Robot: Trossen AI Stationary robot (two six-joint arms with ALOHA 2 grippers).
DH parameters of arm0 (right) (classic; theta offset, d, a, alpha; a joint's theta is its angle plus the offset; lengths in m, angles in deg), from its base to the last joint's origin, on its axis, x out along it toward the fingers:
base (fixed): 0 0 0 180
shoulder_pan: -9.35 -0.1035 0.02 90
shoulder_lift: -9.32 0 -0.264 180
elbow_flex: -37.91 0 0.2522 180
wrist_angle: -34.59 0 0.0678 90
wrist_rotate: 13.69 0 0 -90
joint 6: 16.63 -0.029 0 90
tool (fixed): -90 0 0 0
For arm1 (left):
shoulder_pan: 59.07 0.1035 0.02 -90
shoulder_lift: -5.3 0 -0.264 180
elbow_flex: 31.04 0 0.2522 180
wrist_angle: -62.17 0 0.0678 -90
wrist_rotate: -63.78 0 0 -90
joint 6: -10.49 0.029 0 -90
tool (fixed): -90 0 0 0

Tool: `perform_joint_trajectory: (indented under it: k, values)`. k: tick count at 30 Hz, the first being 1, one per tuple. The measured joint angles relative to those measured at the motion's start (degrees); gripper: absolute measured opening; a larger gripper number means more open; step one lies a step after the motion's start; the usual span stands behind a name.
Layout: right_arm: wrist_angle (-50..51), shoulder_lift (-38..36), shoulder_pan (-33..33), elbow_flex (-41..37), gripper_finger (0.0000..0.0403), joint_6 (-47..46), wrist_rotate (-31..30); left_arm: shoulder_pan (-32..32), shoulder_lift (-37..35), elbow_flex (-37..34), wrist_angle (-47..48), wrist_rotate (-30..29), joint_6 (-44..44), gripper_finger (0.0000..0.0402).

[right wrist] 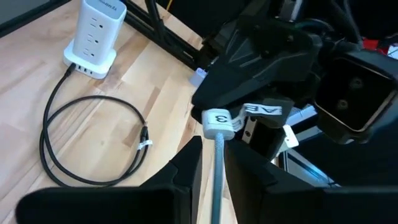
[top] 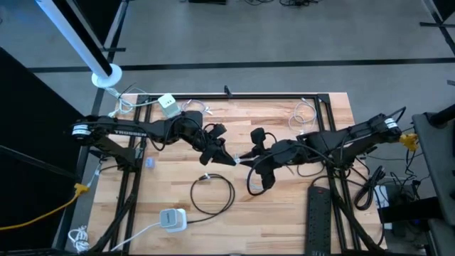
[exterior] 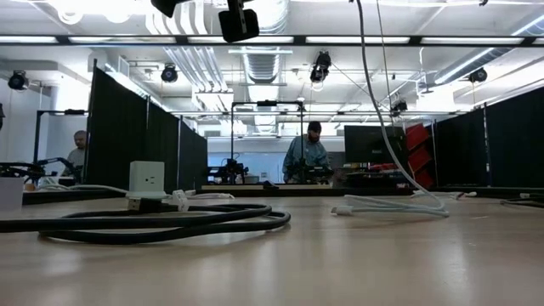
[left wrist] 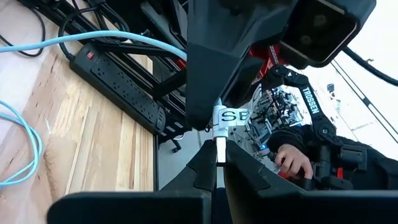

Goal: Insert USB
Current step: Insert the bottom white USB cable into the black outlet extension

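Above the middle of the wooden table (top: 284,213) my two grippers face each other tip to tip. My left gripper (top: 226,157) (left wrist: 219,163) is shut on a small white USB plug (left wrist: 219,149) with a lettered tag (left wrist: 230,116). My right gripper (top: 244,158) (right wrist: 214,155) is part open around a pale cable (right wrist: 217,177) that ends in a white connector head (right wrist: 217,122) marked "3". The white plug and the white head are one and the same piece, between the grippers. The pale cable (exterior: 382,110) hangs down to the table. My left gripper pinches the white plug's front end between its two fingers, coming nearly level from the table's left. The plug is lifted clear and points toward the left gripper. My right gripper is part open around the cable just behind its white head (right wrist: 217,146), with the fingers lying along the cable, slanting down from the table's right. The head is clear of the table.
A white charger block (top: 170,219) with a looped black cable (top: 213,192) lies near the front edge. A white power cube (top: 168,104) and a white cable coil (top: 306,112) sit at the back. A black power strip (top: 320,217) lies front right. People stand in the room beyond (exterior: 308,153).
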Motion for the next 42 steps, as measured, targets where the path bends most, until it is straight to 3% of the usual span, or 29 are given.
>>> perform_joint_trajectory:
  k: [18, 26, 33, 36, 42]
  values:
    - [-0.26, -0.79, -0.13, 0.0, 0.0067, 1.11, 0.48, 0.02, 0.02, 0.0, 0.31, 0.07, 0.59, 0.0006]
    - [-0.3, -0.79, -0.13, 0.0, 0.0007, 0.15, 0.61, 0.02, 0.02, 0.0, 0.33, 0.13, 0.59, 0.0006]
    - [-0.07, -0.81, -0.13, 0.0, 0.0002, -1.9, 0.46, 0.0, 0.02, 0.0, 0.32, -1.05, 0.64, 0.0008]
    - [-0.19, -0.81, -0.13, 0.0, 0.0002, -2.99, 0.42, 0.0, 0.02, 0.0, -0.82, -1.97, 2.08, 0.0037]
    - [0.02, -0.88, -0.11, -0.02, 0.0001, -4.28, 0.44, -0.04, -0.15, 0.0, -4.25, -2.81, 2.3, 0.0131]
